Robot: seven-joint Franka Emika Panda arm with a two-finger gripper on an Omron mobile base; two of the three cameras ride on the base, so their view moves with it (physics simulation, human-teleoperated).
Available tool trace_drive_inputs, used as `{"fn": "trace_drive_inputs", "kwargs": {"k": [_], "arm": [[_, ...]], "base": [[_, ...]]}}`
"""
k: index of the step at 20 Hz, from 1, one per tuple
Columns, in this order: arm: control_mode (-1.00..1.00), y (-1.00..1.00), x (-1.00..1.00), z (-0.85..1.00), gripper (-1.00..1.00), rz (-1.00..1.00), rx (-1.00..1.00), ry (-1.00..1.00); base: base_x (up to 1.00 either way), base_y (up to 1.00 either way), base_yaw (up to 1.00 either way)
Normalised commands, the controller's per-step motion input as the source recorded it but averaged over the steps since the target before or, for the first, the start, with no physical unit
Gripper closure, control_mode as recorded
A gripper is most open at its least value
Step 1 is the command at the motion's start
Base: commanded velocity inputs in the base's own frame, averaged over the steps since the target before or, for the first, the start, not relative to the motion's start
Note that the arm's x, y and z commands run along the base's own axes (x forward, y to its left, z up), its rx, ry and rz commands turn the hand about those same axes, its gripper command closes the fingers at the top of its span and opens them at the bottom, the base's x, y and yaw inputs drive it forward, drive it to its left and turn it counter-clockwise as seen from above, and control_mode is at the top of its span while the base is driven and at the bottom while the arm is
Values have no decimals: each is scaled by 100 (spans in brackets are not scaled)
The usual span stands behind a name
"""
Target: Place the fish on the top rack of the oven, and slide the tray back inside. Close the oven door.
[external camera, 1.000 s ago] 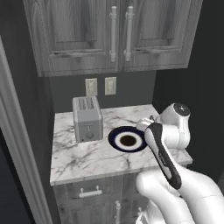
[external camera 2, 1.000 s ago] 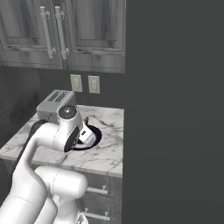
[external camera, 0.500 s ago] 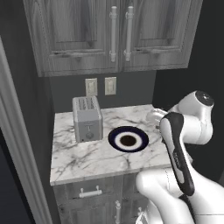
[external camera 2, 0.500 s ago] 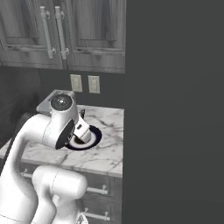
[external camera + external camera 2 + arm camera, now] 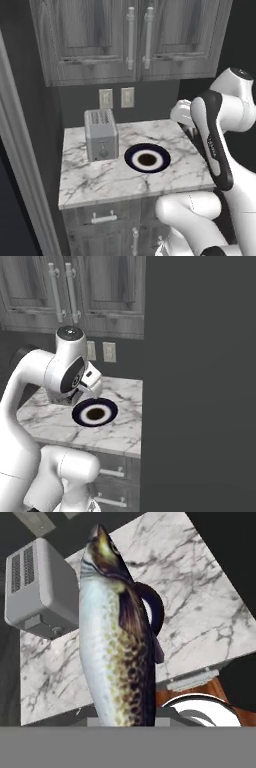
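The fish [image 5: 117, 647], silver-bellied with a dark speckled back, stands lengthwise up the hand view, rising from between my fingertips, which it hides. My gripper [image 5: 91, 387] is shut on it and hangs in the air above the right side of the marble counter [image 5: 100, 175], over the far right edge of the round dark-blue plate [image 5: 147, 158]. From the base views the fish itself is hidden by my hand. The oven, its top rack, the tray and the oven door are out of view.
A grey toaster [image 5: 101, 134] stands at the counter's back left. Grey wall cabinets [image 5: 135, 40] hang overhead. A tall dark panel [image 5: 200, 381] closes off the counter's right side. Drawers [image 5: 105, 218] sit below the counter.
My arm has risen from the plate and swung up and to the right, carrying the fish with it. Plate and toaster have stayed put.
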Motion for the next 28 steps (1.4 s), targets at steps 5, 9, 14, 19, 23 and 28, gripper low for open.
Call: {"fn": "trace_drive_inputs", "kwargs": {"k": [5, 9, 14, 19, 23, 28], "arm": [[100, 0, 0, 0, 100, 0, 0, 0], [100, 0, 0, 0, 100, 0, 0, 0], [100, 0, 0, 0, 100, 0, 0, 0], [100, 0, 0, 0, 100, 0, 0, 0], [100, 0, 0, 0, 100, 0, 0, 0], [100, 0, 0, 0, 100, 0, 0, 0]], "base": [[-84, 0, 10], [-74, 14, 13], [-14, 39, 39], [0, 41, 67], [0, 52, 69], [-1, 69, 66]]}}
